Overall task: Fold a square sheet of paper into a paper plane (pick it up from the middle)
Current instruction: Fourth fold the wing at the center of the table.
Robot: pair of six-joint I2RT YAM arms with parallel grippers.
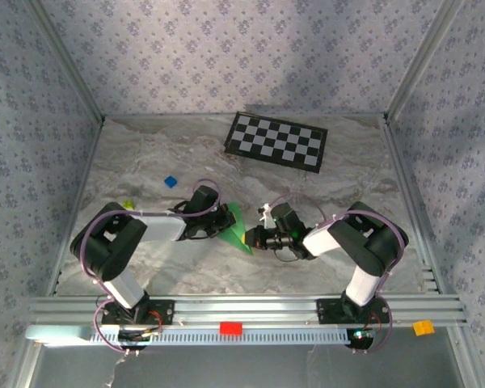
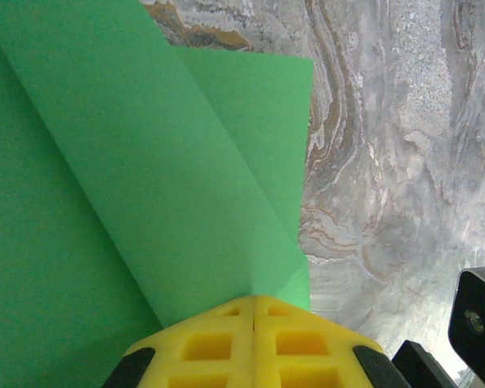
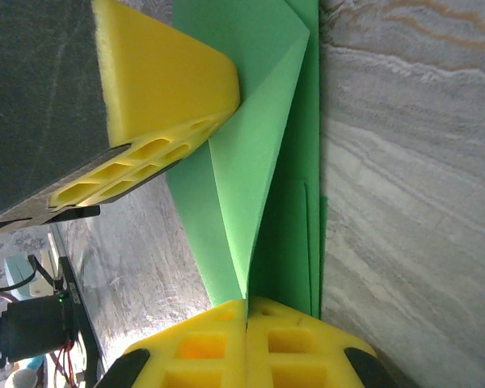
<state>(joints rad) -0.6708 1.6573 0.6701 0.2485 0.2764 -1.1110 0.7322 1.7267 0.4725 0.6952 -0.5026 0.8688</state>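
The bright green sheet of paper (image 1: pixel 238 228) is folded into layered flaps that end in a point, held just above the marble table between both arms. My left gripper (image 1: pixel 224 223) is shut on one edge of it. In the left wrist view its yellow fingertips (image 2: pixel 253 297) pinch the paper (image 2: pixel 145 178) where two creased flaps meet. My right gripper (image 1: pixel 255 239) is shut on the other end. In the right wrist view it (image 3: pixel 246 301) clamps the fold of the paper (image 3: pixel 259 162), and the left gripper's yellow fingers (image 3: pixel 170 89) press on the paper's far part.
A black-and-white checkerboard (image 1: pixel 276 139) lies at the back of the table. A tiny blue block (image 1: pixel 170 182) and a tiny yellow-green block (image 1: pixel 128 204) sit behind the left arm. Red (image 1: pixel 230 328) and orange (image 1: pixel 423 327) blocks rest on the front rail. Patterned walls enclose three sides.
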